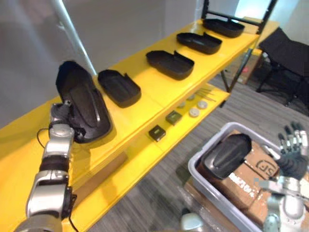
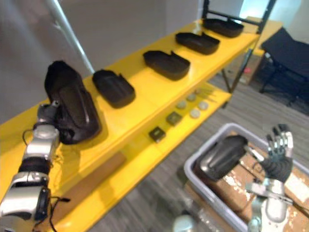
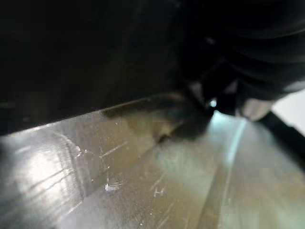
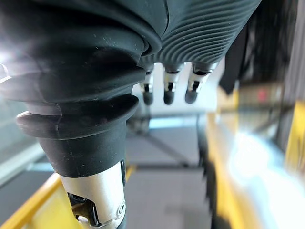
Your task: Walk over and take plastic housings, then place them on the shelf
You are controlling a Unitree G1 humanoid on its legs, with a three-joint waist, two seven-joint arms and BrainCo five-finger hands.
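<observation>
Yellow shelf [image 1: 149, 92]: housing [image 1: 84, 99] against left hand [image 1: 62, 112]; right wrist view, straight fingers [image 4: 165, 98].

**Yellow shelf** [image 1: 21, 145], two levels.

**Top board** [image 1: 145, 86]: five black housings, set apart in a row running from 8 o'clock to 1 o'clock.
- Nearest housing [image 1: 82, 104]: tilted up, with its lower rim on the board.
- Second housing [image 1: 118, 88], third housing [image 1: 170, 64], fourth housing [image 1: 199, 42] and far housing [image 1: 223, 27]: lying flat, hollow side up.

**Lower board** [image 1: 140, 159], at 4 o'clock of the top one:
- Near block [image 1: 156, 132] and far block [image 1: 173, 117]: dark and square.
- Four pale discs [image 1: 194, 112]: at 1 o'clock of the blocks.
- Thin rods [image 1: 205, 92]: just beyond the discs.
</observation>
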